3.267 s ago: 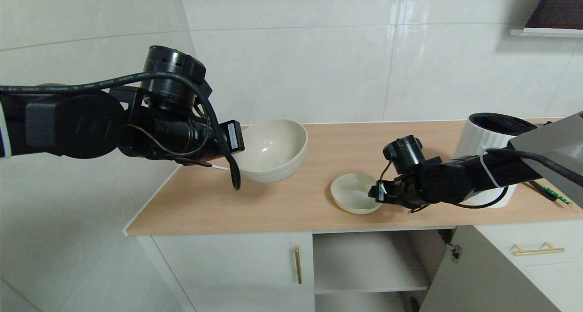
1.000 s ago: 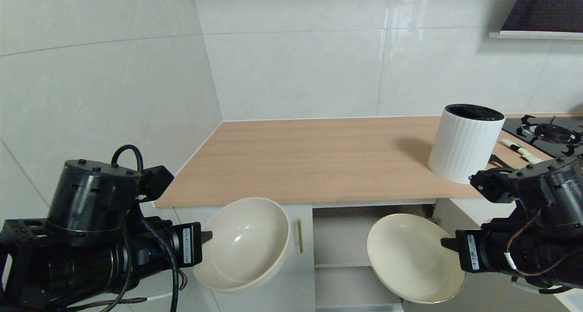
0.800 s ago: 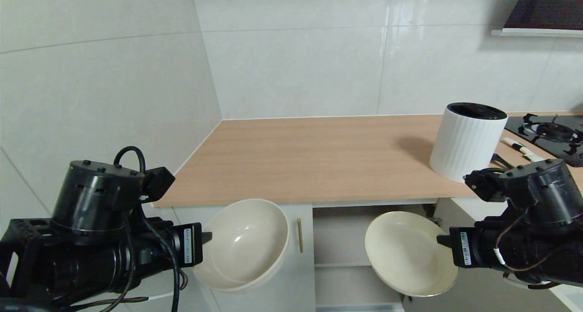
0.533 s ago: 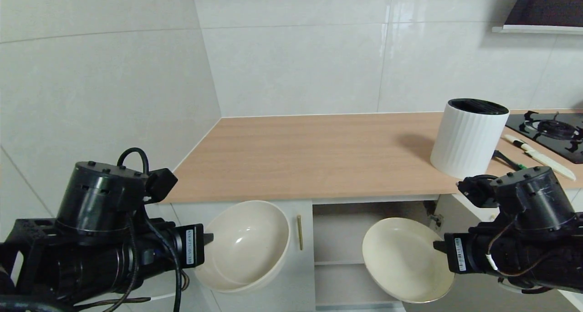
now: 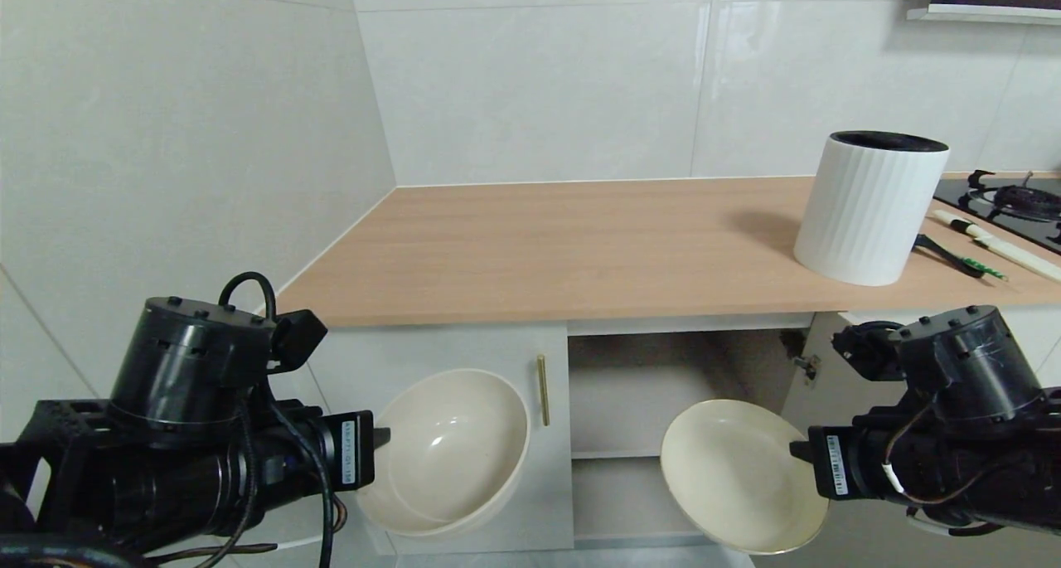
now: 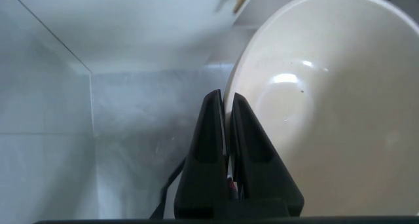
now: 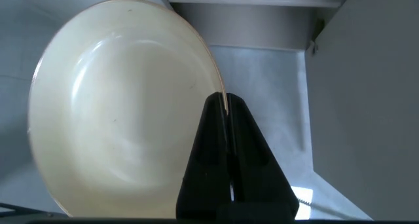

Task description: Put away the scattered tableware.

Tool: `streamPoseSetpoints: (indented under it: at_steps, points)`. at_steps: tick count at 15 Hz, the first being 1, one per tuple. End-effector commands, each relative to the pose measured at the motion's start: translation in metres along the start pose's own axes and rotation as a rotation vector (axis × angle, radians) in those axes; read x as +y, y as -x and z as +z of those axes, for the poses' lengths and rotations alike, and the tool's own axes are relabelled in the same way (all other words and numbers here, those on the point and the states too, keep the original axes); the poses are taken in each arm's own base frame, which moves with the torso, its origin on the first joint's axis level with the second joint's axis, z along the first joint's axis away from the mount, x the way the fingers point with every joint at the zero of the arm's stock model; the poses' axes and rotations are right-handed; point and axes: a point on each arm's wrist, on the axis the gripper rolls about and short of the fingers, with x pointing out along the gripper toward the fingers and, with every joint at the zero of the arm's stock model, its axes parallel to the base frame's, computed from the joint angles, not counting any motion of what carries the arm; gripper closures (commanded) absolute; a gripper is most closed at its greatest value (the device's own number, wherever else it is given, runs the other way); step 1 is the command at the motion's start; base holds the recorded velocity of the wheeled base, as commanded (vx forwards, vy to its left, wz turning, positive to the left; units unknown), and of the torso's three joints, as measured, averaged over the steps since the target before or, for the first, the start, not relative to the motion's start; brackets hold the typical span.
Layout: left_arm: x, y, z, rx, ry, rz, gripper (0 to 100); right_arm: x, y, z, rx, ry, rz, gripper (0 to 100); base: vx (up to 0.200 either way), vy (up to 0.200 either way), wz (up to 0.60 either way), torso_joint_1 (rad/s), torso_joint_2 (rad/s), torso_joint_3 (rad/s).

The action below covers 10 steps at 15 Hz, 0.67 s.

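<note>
Left gripper (image 5: 375, 438) clamped on rim of deep cream bowl (image 5: 452, 452); bowl held tilted in front of closed cabinet door (image 5: 431, 352). Right gripper (image 5: 797, 450) clamped on rim of shallow cream plate (image 5: 733, 477); plate held tilted before open cabinet compartment (image 5: 663, 377). Above: wooden countertop (image 5: 564, 245), white ribbed canister (image 5: 870, 207) toward its right end.

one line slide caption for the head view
The left hand grips a deep bowl, the right hand a shallow plate, before the cabinet under the counter.
</note>
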Motion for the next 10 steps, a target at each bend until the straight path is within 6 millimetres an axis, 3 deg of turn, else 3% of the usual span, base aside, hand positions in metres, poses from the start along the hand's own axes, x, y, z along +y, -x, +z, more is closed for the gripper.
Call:
streamPoseSetpoints:
  at_steps: [1, 10]
  points:
    - [-0.0001, -0.0019, -0.0004, 0.006, -0.001, 0.003, 100, 0.0, -0.001, -0.0003, 0.004, 0.0, -0.001, 100, 0.0, 0.0, 0.0, -0.168, 0.5, 0.32]
    - [0.0001, -0.002, -0.0008, 0.007, -0.001, 0.004, 100, -0.0002, -0.0027, -0.0015, 0.011, 0.001, -0.004, 100, 0.0, 0.0, 0.0, -0.137, 0.46, 0.329]
